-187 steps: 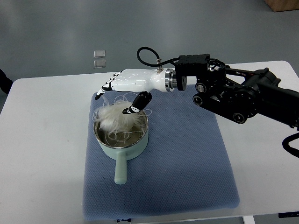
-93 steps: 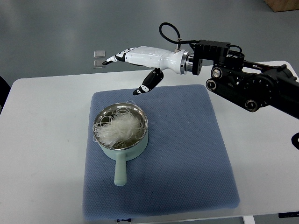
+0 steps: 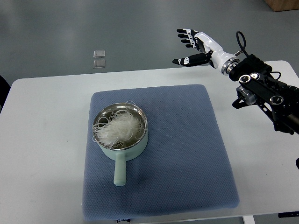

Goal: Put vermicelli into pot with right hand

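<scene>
A pale green pot with a steel inside and a handle pointing toward me sits on the left part of the blue mat. A white tangle of vermicelli lies inside it, a few strands hanging over the left rim. My right hand is raised far off at the upper right, beyond the table's back edge, fingers spread and holding nothing. Its black arm comes in from the right edge. The left arm does not show.
The white table carries the mat in its middle. Two small clear squares lie on the grey floor behind the table. A brown box corner shows at the top right.
The right hand let go of the vermicelli over the pot, then rose and swung back to the upper right. The vermicelli now rests in the pot.
</scene>
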Controlling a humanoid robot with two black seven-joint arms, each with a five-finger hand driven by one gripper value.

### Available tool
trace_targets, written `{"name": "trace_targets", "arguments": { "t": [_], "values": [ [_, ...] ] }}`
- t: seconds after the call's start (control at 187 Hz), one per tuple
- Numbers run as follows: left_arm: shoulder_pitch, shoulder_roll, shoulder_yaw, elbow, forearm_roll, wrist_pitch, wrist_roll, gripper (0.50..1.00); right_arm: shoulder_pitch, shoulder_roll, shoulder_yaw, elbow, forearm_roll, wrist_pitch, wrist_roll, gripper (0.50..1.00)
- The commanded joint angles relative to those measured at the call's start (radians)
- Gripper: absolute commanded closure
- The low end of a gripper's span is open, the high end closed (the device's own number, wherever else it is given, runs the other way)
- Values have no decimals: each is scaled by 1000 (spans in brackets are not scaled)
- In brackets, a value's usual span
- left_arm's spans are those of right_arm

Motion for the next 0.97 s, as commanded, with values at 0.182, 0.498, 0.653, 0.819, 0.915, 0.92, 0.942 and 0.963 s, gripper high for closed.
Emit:
{"name": "trace_targets", "arguments": {
  "t": [0.182, 0.498, 0.653, 0.819, 0.915, 0.92, 0.942, 0.963],
  "values": [
    [3, 0, 0, 0, 0, 0, 0, 500, -39, -3, 0, -29, 314, -80, -44, 609],
    [4, 0, 0, 0, 0, 0, 0, 500, -55, 0, 16, -27, 549, -62, -44, 599],
    [6, 0, 0, 0, 0, 0, 0, 500, -86, 11, 45, -24, 572, -67, -30, 576],
    [6, 0, 2, 0, 0, 0, 0, 500, -103, 23, 59, -23, 572, -64, -32, 576],
    [4, 0, 3, 0, 0, 0, 0, 500, -103, 23, 59, -18, 565, -64, -32, 576],
    [4, 0, 3, 0, 0, 0, 0, 500, -103, 23, 59, -18, 565, -64, -32, 576],
    [6, 0, 3, 0, 0, 0, 0, 500, -103, 22, 59, -18, 565, -64, -32, 576],
    [6, 0, 3, 0, 0, 0, 0, 500, -103, 22, 59, -18, 565, -65, -32, 576]
  ]
}}
